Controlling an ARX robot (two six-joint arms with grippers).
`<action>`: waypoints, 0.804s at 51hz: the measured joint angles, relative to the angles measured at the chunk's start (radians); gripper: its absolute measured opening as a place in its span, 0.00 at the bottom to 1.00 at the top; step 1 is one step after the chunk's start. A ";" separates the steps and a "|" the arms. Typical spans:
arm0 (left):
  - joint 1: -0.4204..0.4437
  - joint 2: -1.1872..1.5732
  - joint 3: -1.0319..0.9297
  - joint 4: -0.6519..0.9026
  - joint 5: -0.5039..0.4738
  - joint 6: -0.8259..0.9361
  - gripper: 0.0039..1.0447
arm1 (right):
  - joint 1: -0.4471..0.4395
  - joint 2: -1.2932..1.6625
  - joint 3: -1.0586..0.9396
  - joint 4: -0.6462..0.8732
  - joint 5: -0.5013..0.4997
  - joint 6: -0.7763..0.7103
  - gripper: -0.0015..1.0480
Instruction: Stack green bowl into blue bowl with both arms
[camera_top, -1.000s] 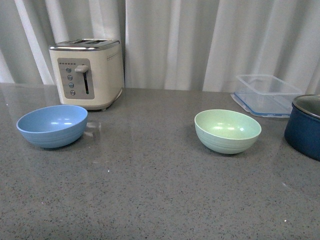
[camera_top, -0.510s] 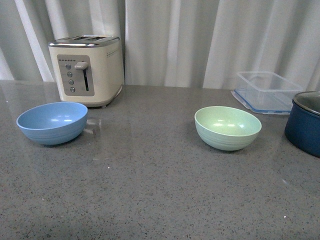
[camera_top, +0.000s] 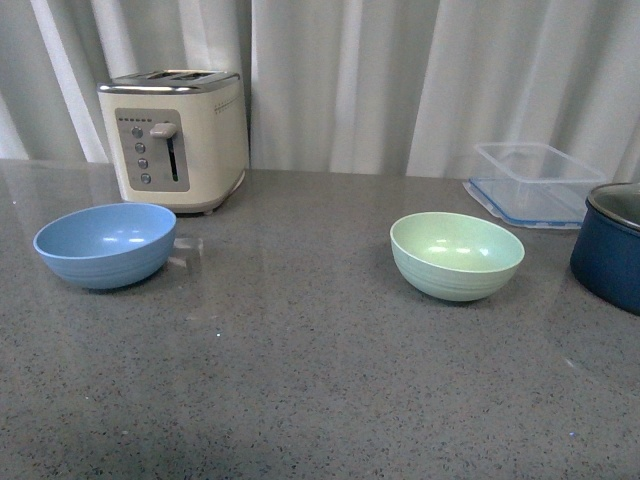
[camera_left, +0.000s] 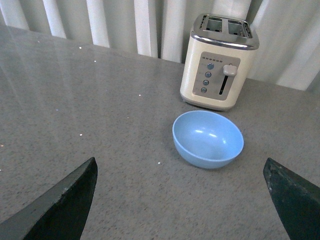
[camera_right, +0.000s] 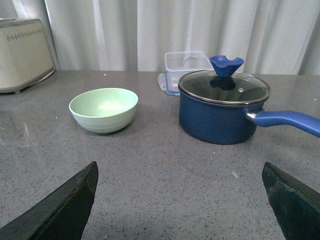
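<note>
The green bowl (camera_top: 457, 256) stands upright and empty on the grey counter, right of centre; it also shows in the right wrist view (camera_right: 103, 109). The blue bowl (camera_top: 105, 245) stands upright and empty at the left, in front of the toaster, and shows in the left wrist view (camera_left: 208, 138). The bowls are far apart. Neither arm shows in the front view. My left gripper (camera_left: 180, 192) is open and empty, above the counter short of the blue bowl. My right gripper (camera_right: 180, 192) is open and empty, short of the green bowl and the pot.
A cream toaster (camera_top: 176, 139) stands at the back left. A clear plastic container (camera_top: 532, 183) stands at the back right. A dark navy pot (camera_right: 222, 113) with a glass lid and a blue handle stands right of the green bowl. A white curtain hangs behind the counter.
The front view has shifted slightly: the toaster and the bowls sit a little higher in the picture than a second ago. The bowls have not moved on the counter.
</note>
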 joint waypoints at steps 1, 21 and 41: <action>0.001 0.013 0.013 -0.005 0.005 -0.004 0.94 | 0.000 0.000 0.000 0.000 0.000 0.000 0.90; 0.071 0.443 0.352 -0.155 0.145 -0.225 0.94 | 0.000 0.000 0.000 0.000 0.000 0.000 0.90; 0.076 0.863 0.655 -0.242 0.170 -0.261 0.94 | 0.000 0.000 0.000 0.000 0.000 0.000 0.90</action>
